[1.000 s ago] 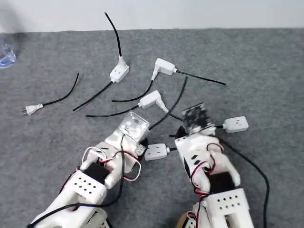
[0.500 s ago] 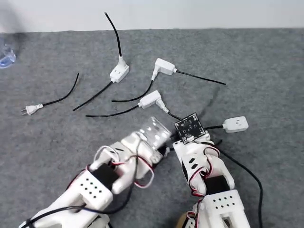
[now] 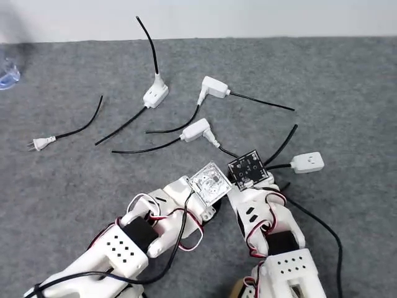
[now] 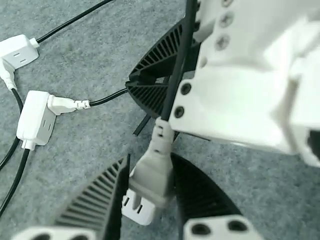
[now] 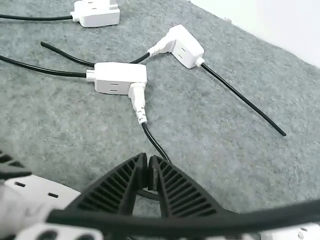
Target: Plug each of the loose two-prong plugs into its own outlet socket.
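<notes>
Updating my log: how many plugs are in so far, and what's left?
Done: three seated plugs sit in the middle, back and back-left outlets. In hand: the left gripper holds a grey plug right at a white outlet, insertion not visible. Left: the loose plug at far left; the right outlet is empty.

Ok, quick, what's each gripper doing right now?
Left gripper: closed on a plug.
Right gripper: closed; whether it pinches the black cord cannot be told.

Table cover (image 3: 347, 81) — rough grey felt, probably; plug (image 4: 150, 182) smooth matt plastic; left pincer (image 4: 149, 165) ribbed black plastic.
</notes>
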Available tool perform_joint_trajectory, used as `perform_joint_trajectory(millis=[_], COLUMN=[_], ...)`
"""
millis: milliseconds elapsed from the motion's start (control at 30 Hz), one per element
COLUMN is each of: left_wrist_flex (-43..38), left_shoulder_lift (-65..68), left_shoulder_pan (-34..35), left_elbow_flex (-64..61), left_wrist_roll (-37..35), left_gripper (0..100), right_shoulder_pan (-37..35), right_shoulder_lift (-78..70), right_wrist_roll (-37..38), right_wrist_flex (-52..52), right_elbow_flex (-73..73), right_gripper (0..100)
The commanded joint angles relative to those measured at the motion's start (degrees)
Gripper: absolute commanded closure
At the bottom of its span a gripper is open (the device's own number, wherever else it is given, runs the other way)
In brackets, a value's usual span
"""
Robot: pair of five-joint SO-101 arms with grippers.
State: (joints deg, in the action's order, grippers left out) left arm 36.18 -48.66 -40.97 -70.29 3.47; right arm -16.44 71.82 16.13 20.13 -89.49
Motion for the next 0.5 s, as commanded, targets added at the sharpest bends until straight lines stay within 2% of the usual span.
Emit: perform_joint_trajectory(millis=[0, 200, 333, 467], left_wrist_flex=[0.1, 0.4, 0.2, 0.4], left_shoulder_lift=[-1.0, -0.9, -0.9, -0.9], left_shoulder_pan=[-3.1, -3.3, -3.2, -3.1], left_elbow_flex=[1.5, 1.0, -0.3, -0.8], left_wrist_roll=[1.1, 0.9, 0.7, 0.7], left_gripper=[99, 98, 90, 87], right_shoulder_pan=[-2.1, -2.1, -2.0, -1.1], right_shoulder_lift=[1.2, 1.2, 1.2, 1.2], right_wrist_roll=[0.4, 0.4, 0.5, 0.5], right_wrist_flex=[-2.2, 0.7, 2.3, 2.5], right_elbow_flex=[1.6, 3.7, 4.8, 5.0], right_gripper=[99.0, 99.0, 99.0, 99.0])
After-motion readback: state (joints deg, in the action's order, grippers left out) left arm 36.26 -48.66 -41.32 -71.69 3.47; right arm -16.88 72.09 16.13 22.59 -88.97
